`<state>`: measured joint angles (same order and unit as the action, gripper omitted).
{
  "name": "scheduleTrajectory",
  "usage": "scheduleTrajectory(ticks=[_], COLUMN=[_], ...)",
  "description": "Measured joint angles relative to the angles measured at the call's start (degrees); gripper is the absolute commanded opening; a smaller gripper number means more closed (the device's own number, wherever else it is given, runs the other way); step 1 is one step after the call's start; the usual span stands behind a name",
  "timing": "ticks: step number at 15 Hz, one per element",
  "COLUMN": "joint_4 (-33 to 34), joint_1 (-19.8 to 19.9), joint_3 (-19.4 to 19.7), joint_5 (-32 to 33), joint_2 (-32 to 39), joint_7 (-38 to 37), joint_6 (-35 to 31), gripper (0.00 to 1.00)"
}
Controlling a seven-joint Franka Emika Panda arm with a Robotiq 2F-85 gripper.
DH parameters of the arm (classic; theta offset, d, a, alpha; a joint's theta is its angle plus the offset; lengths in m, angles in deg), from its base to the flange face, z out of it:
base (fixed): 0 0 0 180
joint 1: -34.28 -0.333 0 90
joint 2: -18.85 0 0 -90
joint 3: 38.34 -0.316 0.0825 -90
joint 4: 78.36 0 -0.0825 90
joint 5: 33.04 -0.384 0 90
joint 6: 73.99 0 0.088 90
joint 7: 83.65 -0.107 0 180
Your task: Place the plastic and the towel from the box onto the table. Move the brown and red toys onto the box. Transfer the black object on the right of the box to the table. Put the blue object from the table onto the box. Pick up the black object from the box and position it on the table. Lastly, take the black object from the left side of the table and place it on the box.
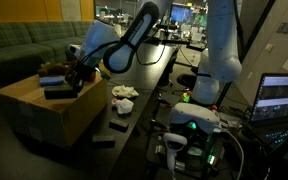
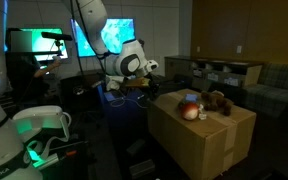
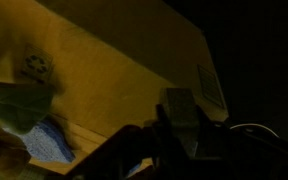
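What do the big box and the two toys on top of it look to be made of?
The box: cardboard, by its matte tan faces and sharp folded edges. The red toy: smooth and round with a pale bright spot, probably plastic or rubber. The brown toy: dull and lumpy, possibly plush or soft rubber, but it is too small and dim to be sure.

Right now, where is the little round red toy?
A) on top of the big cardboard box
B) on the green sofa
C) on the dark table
A: in an exterior view the red toy sits on the flat top of the box, next to the brown toy.
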<state>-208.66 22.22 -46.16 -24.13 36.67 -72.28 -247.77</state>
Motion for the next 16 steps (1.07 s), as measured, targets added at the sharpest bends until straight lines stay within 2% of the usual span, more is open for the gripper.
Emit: scheduleTrajectory(ticks=[3, 9, 10, 11, 12, 16], joint_4=[2.0, 5.8, 6.3, 6.6, 6.9, 7.2], joint_1=[-2.5, -12.8, -14.5, -15.9, -17.2, -20.9], joint_3=[3.7, 16.8, 18.6, 20.0, 21.3, 24.9], joint_5=[3.2, 10.8, 11.3, 11.6, 11.8, 11.9], joint_2=[2.1, 5.5, 6.0, 6.6, 7.0, 7.4], joint_7=[-0.7, -7.7, -8.9, -9.8, -10.7, -13.2], joint_6=[0.0, -0.1, -0.1, -0.1, -0.1, -0.1], gripper=[0.07, 0.08, 0.29, 0.55, 0.55, 0.85])
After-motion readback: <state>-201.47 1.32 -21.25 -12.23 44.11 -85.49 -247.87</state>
